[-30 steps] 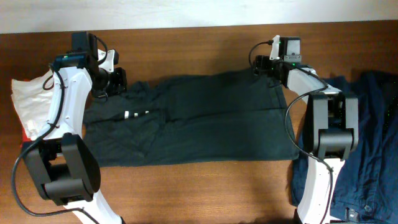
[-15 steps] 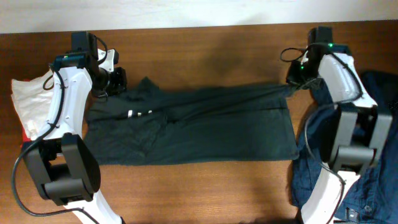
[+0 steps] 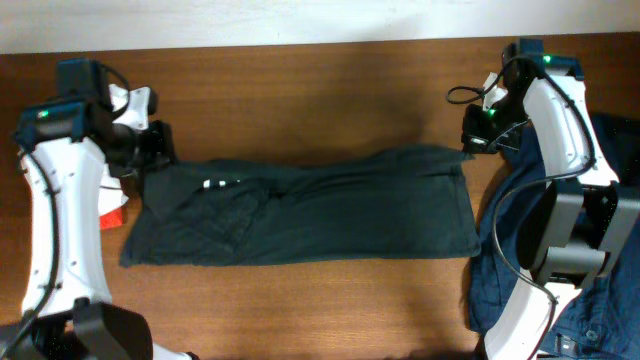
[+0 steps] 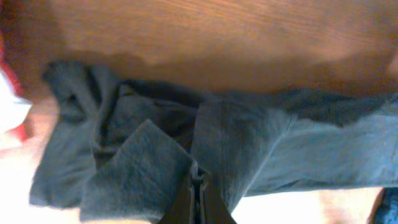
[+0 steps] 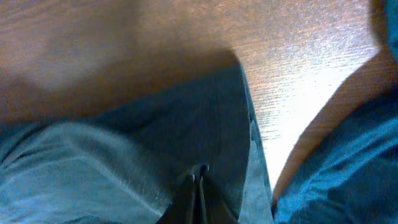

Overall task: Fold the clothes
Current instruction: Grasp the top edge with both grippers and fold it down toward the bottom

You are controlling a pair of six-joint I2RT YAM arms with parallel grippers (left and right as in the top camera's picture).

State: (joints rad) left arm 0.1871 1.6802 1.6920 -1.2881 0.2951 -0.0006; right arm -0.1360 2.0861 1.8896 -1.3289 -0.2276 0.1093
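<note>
A dark grey-green garment (image 3: 330, 210) lies spread lengthwise across the wooden table (image 3: 300, 90). My left gripper (image 3: 152, 152) is shut on its far left corner, and the cloth bunches into folds around the closed fingers in the left wrist view (image 4: 198, 180). My right gripper (image 3: 470, 140) is shut on the far right corner. In the right wrist view the garment (image 5: 155, 137) hangs from the pinched jaws of the right gripper (image 5: 200, 173). The far edge is raised and drawn toward the near edge.
A blue denim garment (image 3: 600, 250) lies heaped at the right edge of the table, under the right arm. A white cloth with a red patch (image 3: 110, 200) lies at the left, beside the left arm. Bare wood stretches behind the garment.
Both grippers have drawn the garment's far edge toward the front, so it now looks narrower. The left arm swung left and forward. The right arm moved right, holding the corner.
</note>
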